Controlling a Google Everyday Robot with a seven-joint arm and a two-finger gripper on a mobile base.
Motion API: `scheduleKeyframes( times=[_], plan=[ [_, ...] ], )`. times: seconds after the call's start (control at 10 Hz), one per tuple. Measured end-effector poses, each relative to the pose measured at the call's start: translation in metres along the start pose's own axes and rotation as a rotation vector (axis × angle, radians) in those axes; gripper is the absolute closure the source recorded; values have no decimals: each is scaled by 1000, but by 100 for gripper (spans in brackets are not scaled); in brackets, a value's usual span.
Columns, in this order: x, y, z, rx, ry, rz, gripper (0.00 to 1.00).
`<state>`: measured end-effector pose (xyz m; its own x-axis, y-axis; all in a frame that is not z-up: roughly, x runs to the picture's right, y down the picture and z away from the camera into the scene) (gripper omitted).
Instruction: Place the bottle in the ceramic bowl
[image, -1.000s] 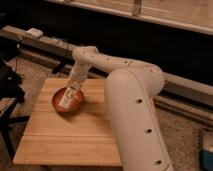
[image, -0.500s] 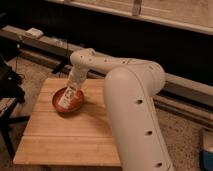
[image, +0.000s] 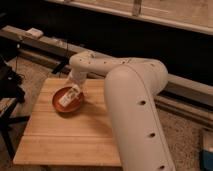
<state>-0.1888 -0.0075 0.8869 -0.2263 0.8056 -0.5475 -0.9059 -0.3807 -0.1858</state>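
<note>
The robot arm is a thick, smooth, cream-white tube of rounded segments, widest in the foreground and narrowing toward the wrist. Small dark round holes, like recessed screws, dot its shell in rows. The gripper, at the arm's far end above the table, is pale too.

End effector over bowl, table near.
</note>
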Motion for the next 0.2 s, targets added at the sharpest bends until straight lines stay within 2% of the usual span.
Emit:
scheduleKeyframes(
  times=[0.2],
  plan=[
    [-1, -1, 0, 0, -1, 2, 20]
  ],
)
